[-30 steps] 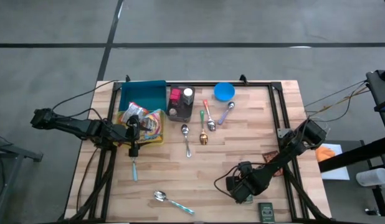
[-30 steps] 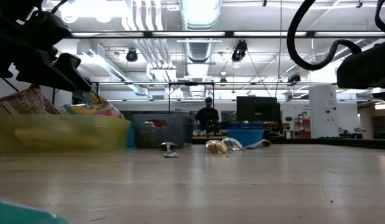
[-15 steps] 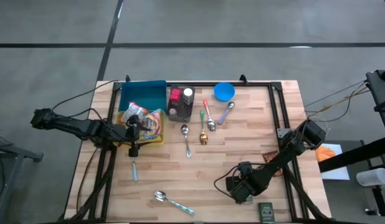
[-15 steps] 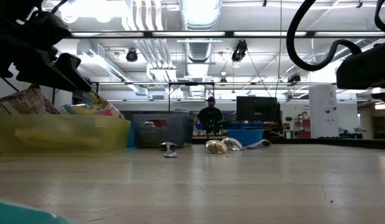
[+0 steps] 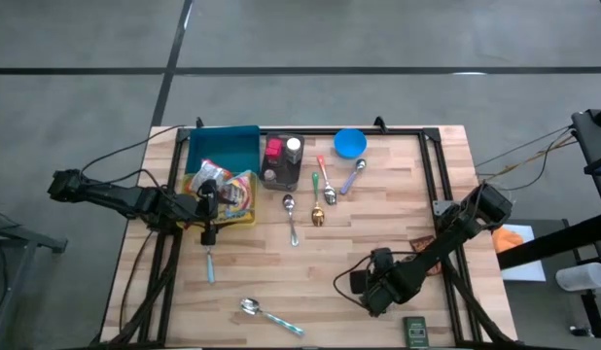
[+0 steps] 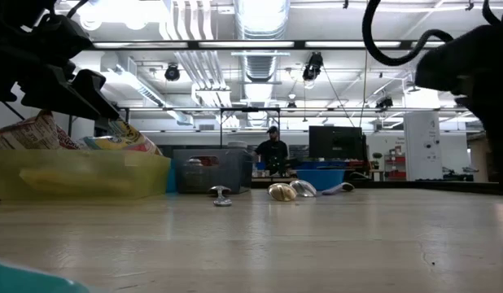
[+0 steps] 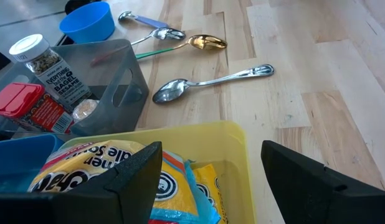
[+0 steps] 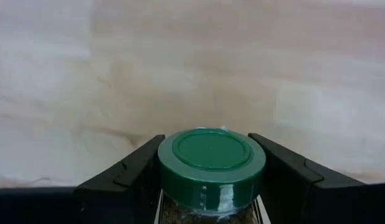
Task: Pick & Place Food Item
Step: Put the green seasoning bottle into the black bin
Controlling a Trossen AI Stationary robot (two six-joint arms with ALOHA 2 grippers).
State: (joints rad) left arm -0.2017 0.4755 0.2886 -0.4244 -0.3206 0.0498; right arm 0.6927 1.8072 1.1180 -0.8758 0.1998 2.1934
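Observation:
A glass jar with a green lid (image 8: 211, 152) and dark contents stands between the fingers of my right gripper (image 8: 208, 171). That gripper (image 5: 378, 289) is near the table's front right and covers the jar in the high view. My left gripper (image 7: 211, 186) hangs open over the right end of a yellow bin (image 7: 236, 134), touching nothing. The bin (image 5: 244, 218) holds bright snack bags (image 5: 228, 190) at the table's left. My right gripper pinches the jar between its two fingers, one on each side at the lid's rim (image 8: 162, 168). The fingers come from above, pointing almost straight down. The jar stands upright, lid up. The jar hides its own base, so whether it rests on the table does not show.
A grey bin (image 5: 281, 167) holds a red box and a spice jar. To the right of it lies a blue bowl (image 5: 350, 144), with spoons (image 5: 293, 219) at mid-table and one (image 5: 266, 313) near the front edge. A dark green box (image 5: 414, 331) sits beside my right gripper. A person stands far behind the table (image 6: 272, 150).
My right gripper has tipped a little with the jar still between its fingers. In the low view its dark body now reaches farther down at the right edge.

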